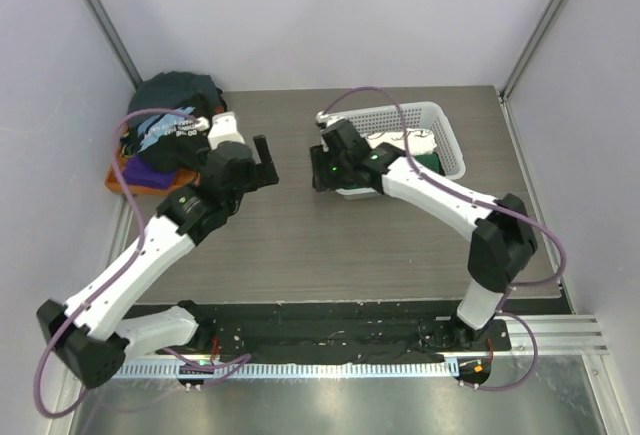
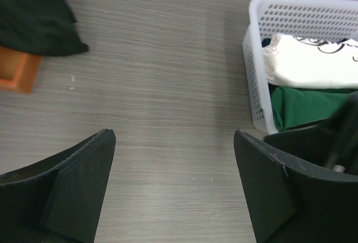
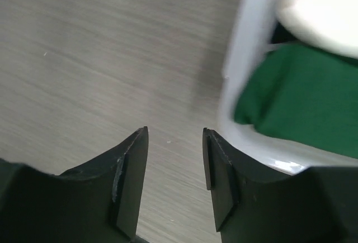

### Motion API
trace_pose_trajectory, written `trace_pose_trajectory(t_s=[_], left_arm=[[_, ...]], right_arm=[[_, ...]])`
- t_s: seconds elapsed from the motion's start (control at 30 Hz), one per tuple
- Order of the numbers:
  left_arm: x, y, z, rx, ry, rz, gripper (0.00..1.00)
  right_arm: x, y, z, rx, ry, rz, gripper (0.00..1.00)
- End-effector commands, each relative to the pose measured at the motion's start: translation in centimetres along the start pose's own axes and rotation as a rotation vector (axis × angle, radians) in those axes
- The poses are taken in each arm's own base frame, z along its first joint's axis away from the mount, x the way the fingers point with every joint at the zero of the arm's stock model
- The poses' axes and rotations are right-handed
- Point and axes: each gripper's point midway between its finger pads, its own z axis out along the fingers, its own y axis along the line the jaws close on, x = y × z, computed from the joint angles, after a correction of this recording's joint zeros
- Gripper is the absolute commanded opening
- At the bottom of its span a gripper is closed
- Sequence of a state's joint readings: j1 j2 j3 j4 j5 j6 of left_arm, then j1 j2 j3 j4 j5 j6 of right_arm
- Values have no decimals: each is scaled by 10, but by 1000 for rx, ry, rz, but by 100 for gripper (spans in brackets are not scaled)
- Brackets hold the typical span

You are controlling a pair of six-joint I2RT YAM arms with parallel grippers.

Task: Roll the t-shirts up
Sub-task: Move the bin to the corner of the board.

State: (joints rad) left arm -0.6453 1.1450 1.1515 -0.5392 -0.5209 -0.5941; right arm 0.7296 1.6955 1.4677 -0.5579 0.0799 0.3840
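**Bench** point(image 1: 300, 235): grey wood-grain surface.

**Left pincer** point(image 1: 262, 160): positioned left of bench centre. In the left wrist view, the left pincer point(image 2: 173, 137) is spread wide, with only bare bench between the fingers. Nothing is held.

**Right pincer** point(image 1: 328, 167): positioned just outside the 9 o'clock end of the white lattice basket point(image 1: 440, 115). In the right wrist view, the right pincer point(image 3: 175, 134) is parted by a narrow gap with bench showing through it. Nothing is pinched. The basket wall point(image 3: 246, 58) lies just beside the fingers at 2 o'clock.

**T-shirts, basket lot**: the basket sits at 1 o'clock on the bench.
- A cream-white t-shirt with dark script point(image 2: 313, 58) lies folded inside it.
- A green t-shirt point(image 2: 307, 106) lies directly beside it, toward the near side.

**T-shirts, loose lot**: heaped at 10 o'clock on an orange tray point(image 1: 113, 177).
- A dark teal t-shirt point(image 1: 180, 90) is at the far side.
- A black t-shirt with pale-blue print point(image 1: 165, 130) is in the middle.
- A purple t-shirt point(image 1: 150, 170) is at the near edge.

No garment lies on the open bench between the two pincers.
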Motion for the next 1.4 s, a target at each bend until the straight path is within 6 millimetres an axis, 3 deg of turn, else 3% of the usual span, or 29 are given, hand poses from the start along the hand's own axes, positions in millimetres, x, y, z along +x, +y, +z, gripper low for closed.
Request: trace_pose_trajectory(t_s=[0.0,0.1,0.2,0.43,0.57,0.6,0.67,0.7,0.83,0.93,1.03,1.13,1.2,1.3,1.37], left_arm=[[-19,29,-29,-39,-114,-66,92],[-11,41,-37,-44,-121,-70,93],[-3,47,-40,-37,-128,-100,93],[24,45,-33,2,-81,-142,93],[35,46,-29,-2,-65,-155,93],[37,46,-27,-1,-61,-158,93],[42,45,-24,4,-58,-169,94],[43,44,-23,7,-60,-171,93],[50,42,-15,6,-43,-172,94],[54,39,-11,3,-26,-163,93],[56,37,-8,10,-18,-162,93],[60,36,-7,14,-11,-155,94],[61,38,-8,17,-12,-151,94],[67,40,-7,23,-13,-144,94],[69,38,-7,43,-17,-139,94]], right_arm=[[-1,48,27,-58,-30,0,51],[14,56,55,-39,15,-15,51],[22,48,77,14,35,-20,51],[30,6,102,99,77,-13,51],[26,-56,106,184,97,23,51],[18,-88,105,224,94,66,51],[13,-122,106,270,91,99,51],[5,-149,104,300,82,131,51],[-10,-208,102,368,75,202,51],[-23,-232,99,392,66,209,51],[-21,-246,93,432,85,207,52],[-24,-246,82,442,73,210,55],[-40,-232,64,410,8,203,58],[-41,-210,47,402,-71,159,64],[-46,-194,23,373,-143,138,66]])
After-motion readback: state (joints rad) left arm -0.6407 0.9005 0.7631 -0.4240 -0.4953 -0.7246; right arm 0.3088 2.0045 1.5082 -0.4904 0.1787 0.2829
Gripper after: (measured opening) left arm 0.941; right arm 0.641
